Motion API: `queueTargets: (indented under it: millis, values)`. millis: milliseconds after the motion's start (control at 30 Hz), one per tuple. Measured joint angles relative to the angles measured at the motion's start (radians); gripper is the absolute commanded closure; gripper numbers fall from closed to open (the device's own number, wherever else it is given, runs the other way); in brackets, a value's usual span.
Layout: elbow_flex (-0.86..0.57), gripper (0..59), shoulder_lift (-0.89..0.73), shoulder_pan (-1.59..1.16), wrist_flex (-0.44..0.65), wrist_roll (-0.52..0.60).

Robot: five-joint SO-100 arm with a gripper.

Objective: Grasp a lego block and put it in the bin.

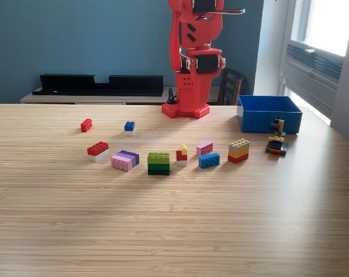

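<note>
We see the bin [269, 113], a shallow bright blue box, on the wooden table [163, 231] toward the exterior view's right, near the far edge; nothing shows above its walls. Just in front of its near right corner stands a small yellow and dark piece [278, 126], and nearer to us a low stack of dark, yellow and red blocks [277, 146].

The other lego blocks lie spread over the middle of the table, well apart from the bin. From the right of the view we find a tan, yellow and red stack [238, 150], a bright blue block [209, 160] with a pink block [204, 148] just behind it, a small red and yellow piece [181, 154], and a green stack [158, 163] with a dark bottom layer. Further left lies a purple and pink block [125, 160], then a red block on a white one [97, 150]. Behind these, toward the far edge, sit a small blue block [129, 126] and a small red block [86, 124], apart from each other.

The red arm [193, 69] stands on its base at the far edge of the table, left of the bin, folded upright. Its gripper hangs low by the base, but we cannot tell whether the fingers are spread or pressed together. No block is lifted off the table.

Behind the table we see a dark blue wall, a low black shelf [102, 84], a chair [231, 85] and a window [330, 23].
</note>
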Motion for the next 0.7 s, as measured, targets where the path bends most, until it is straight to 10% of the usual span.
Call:
queueTargets:
  millis: [700]
  values:
    - [0.040, 58.6, 0.000, 0.000, -0.067, -0.083]
